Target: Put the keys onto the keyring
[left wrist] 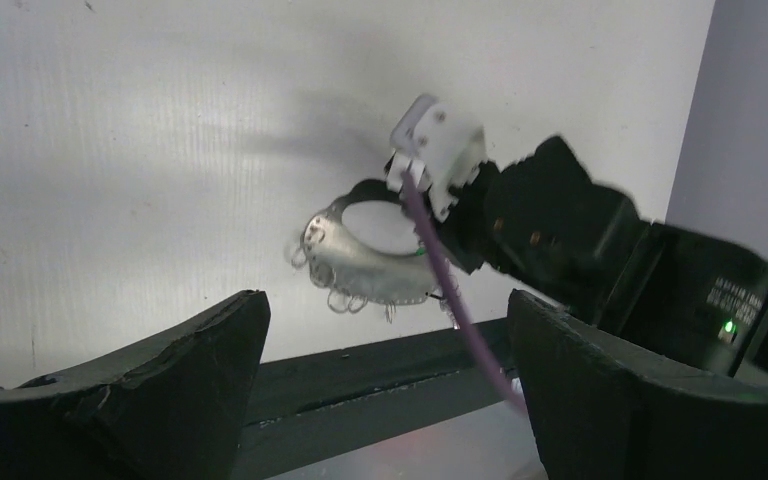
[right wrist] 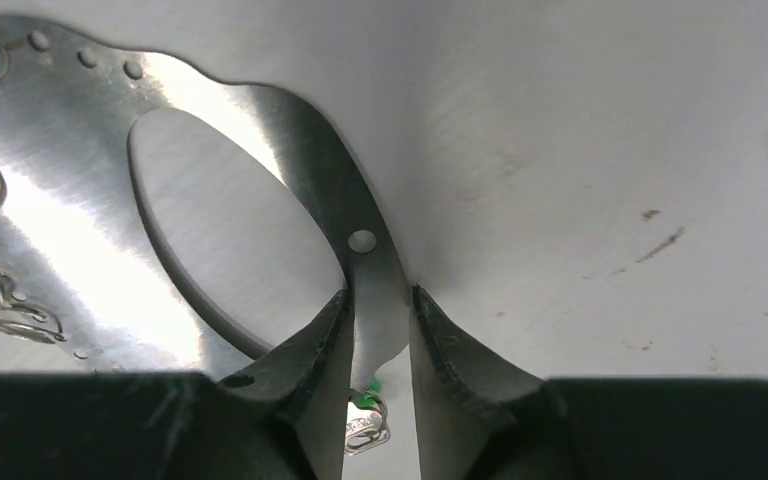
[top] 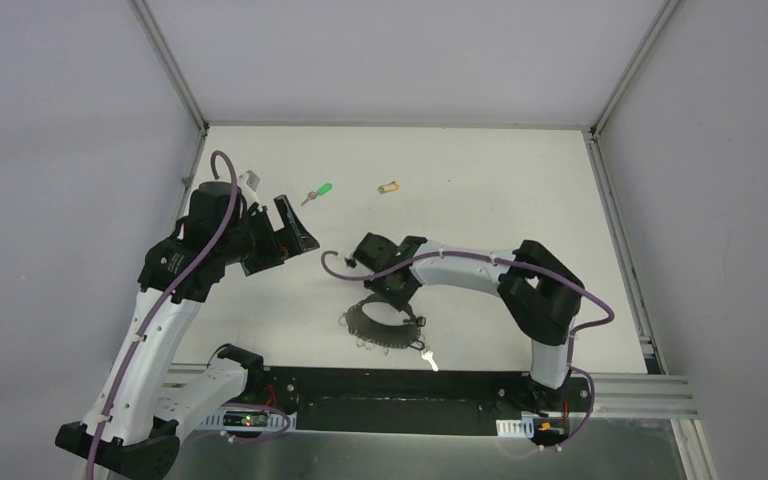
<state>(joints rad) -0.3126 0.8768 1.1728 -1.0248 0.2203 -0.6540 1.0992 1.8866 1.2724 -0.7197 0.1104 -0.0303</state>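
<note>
The keyring [top: 358,320] is a broad flat grey metal loop with small holes and little wire rings along its rim, near the table's front edge. My right gripper [top: 392,290] is part open around its band; the right wrist view shows the fingers [right wrist: 325,340] straddling the keyring [right wrist: 60,200], with a small green-and-silver tag [right wrist: 365,420] behind them. The green key [top: 318,191] and the yellow-tan key [top: 389,187] lie loose at the back. My left gripper [top: 295,232] is open and empty in the air, left of the ring; its wrist view shows the keyring [left wrist: 360,270] ahead.
A silver key [top: 428,358] hangs off the keyring's near side. A black rail [top: 380,385] runs along the table's front edge. The right arm's wrist [left wrist: 550,225] and a purple cable [left wrist: 440,270] cross the left wrist view. Enclosure walls stand left, right and behind.
</note>
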